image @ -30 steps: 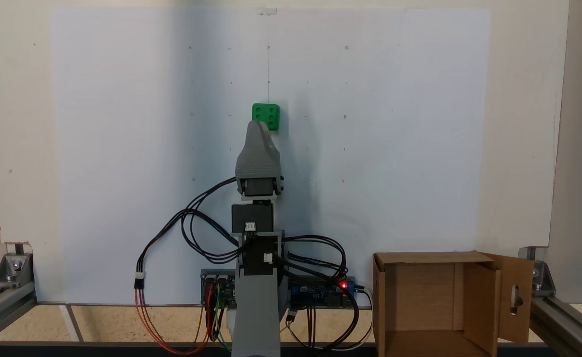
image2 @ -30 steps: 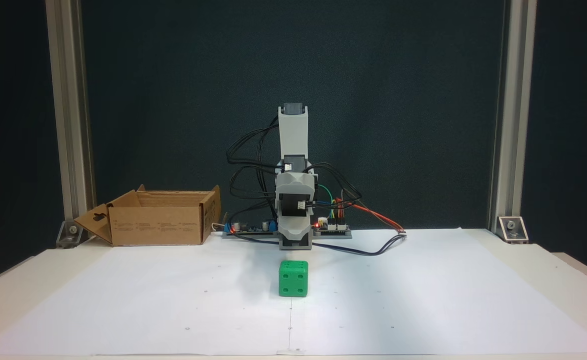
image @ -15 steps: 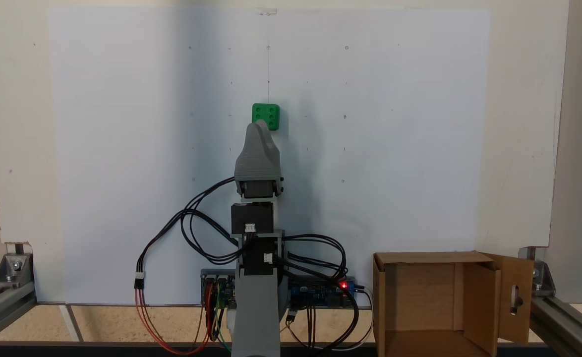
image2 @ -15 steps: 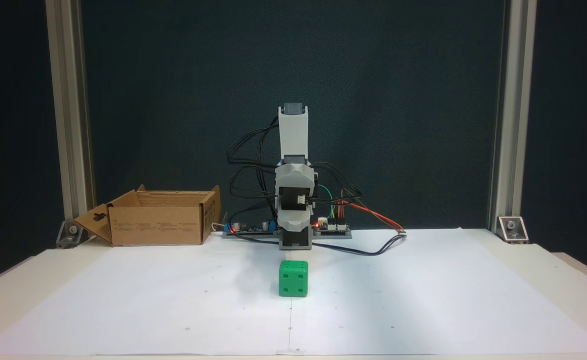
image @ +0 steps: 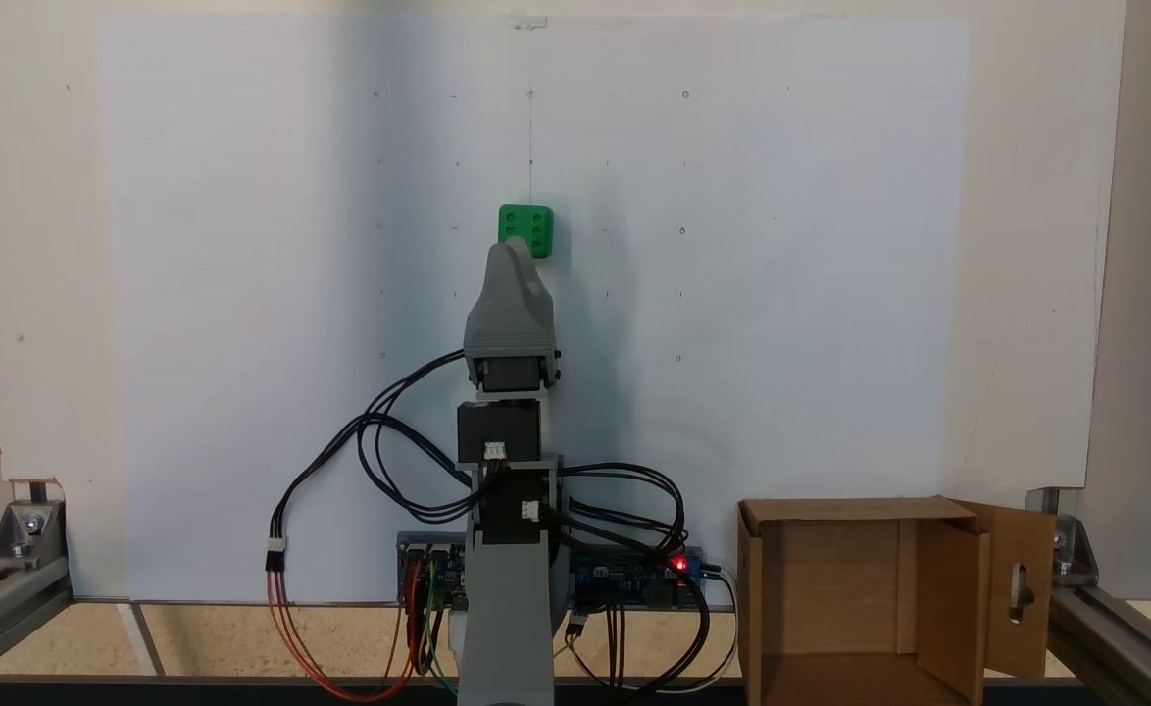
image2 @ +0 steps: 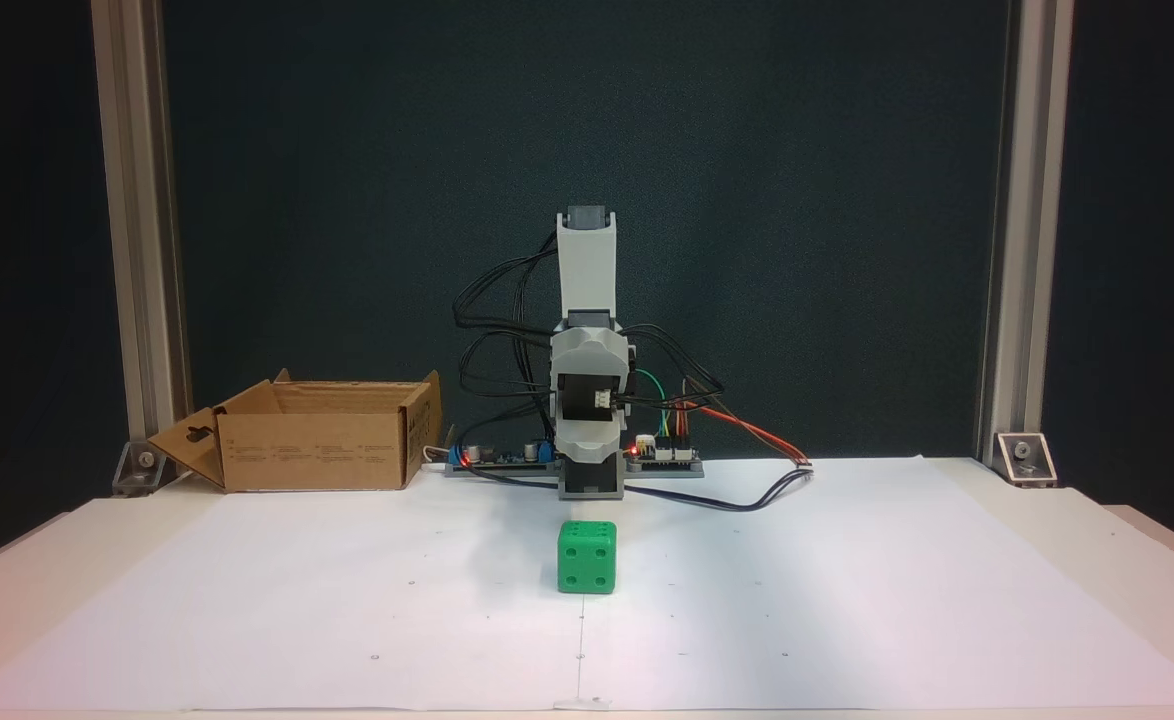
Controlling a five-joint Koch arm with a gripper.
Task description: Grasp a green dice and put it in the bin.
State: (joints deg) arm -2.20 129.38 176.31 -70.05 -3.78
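While the green dice (image: 525, 230) sits on the white paper sheet (image: 242, 294) that covers the table, it lies on the sheet's centre line, nearer the middle than the edge far from the arm's base; in a fixed view (image2: 587, 557) it rests flat with its four-pip face toward the camera. Seen from above, the grey gripper (image: 509, 251) points at the dice, its tip overlapping the cube's near lower corner, though the other fixed view shows the gripper (image2: 587, 485) raised behind the dice, not touching it. Its jaws lie one behind the other, so I cannot tell whether they are spread or pressed together. Well apart, the bin (image: 835, 510) stands open at the sheet's corner beside the arm's base, its slotted flap (image: 1020, 588) swung outward; its cardboard side (image2: 312, 450) faces the camera in the other fixed view
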